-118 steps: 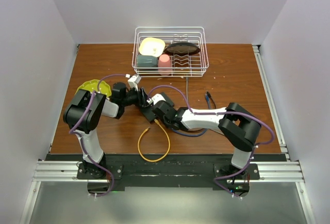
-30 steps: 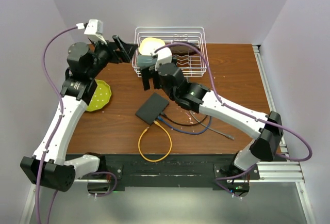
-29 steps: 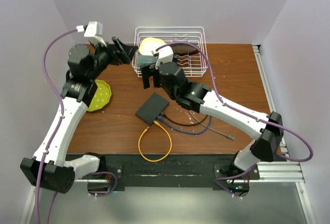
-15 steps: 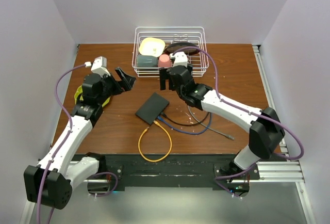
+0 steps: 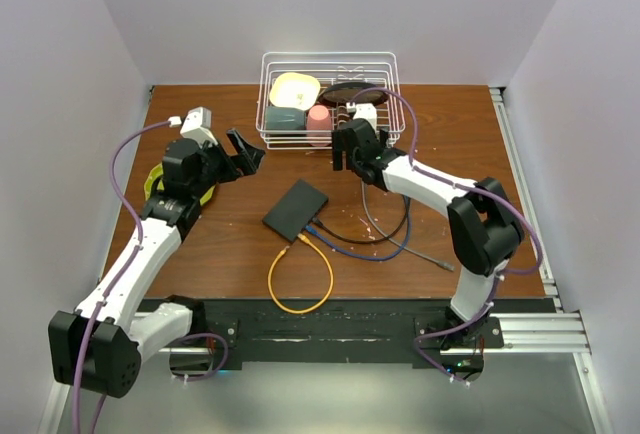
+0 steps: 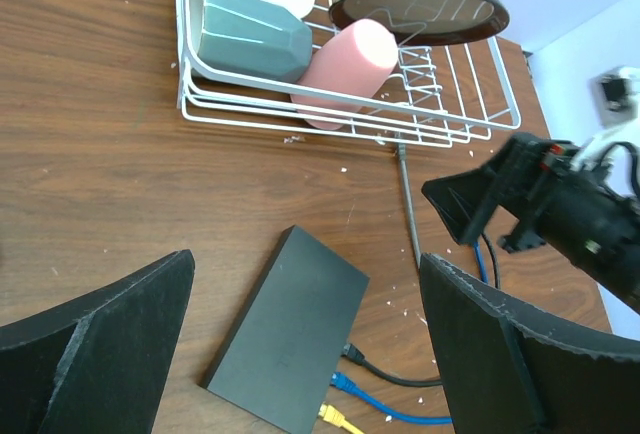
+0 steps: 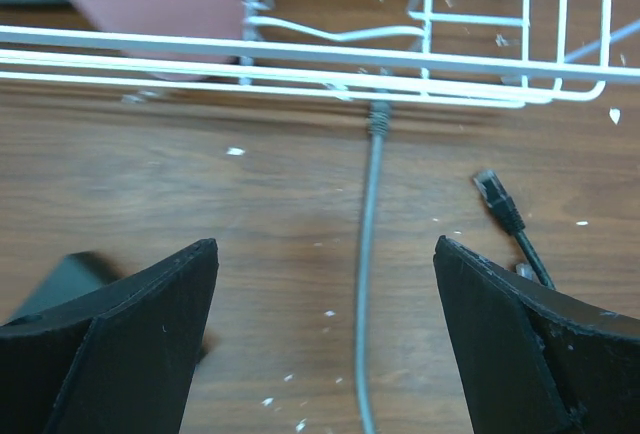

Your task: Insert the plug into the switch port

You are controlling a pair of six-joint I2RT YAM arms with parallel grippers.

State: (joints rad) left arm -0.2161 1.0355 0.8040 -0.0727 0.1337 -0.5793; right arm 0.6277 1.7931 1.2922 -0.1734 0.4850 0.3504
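The dark grey switch box [image 5: 296, 209] lies flat mid-table, with black, blue and yellow cables plugged into its near-right edge [image 6: 345, 384]. A grey cable [image 7: 366, 254] ends in a loose plug [image 7: 378, 119] at the wire rack's front rim. A loose black plug [image 7: 490, 186] lies to its right. My right gripper [image 5: 346, 162] hovers open over the grey cable, which runs between its fingers [image 7: 130, 334] without touching them. My left gripper [image 5: 247, 149] hangs open left of the rack, above and apart from the box [image 6: 290, 339], holding nothing.
A white wire rack [image 5: 392, 104] at the back holds a teal cup [image 6: 245, 34], a pink cup [image 6: 345, 64], a dark plate and a pale bowl. A yellow-green plate [image 5: 157, 180] lies under my left arm. The yellow cable loops [image 5: 300, 284] toward the front edge.
My right gripper has drawn back to the right, from the rack's left front to the grey cable's end. My left arm has dropped lower and now holds still.
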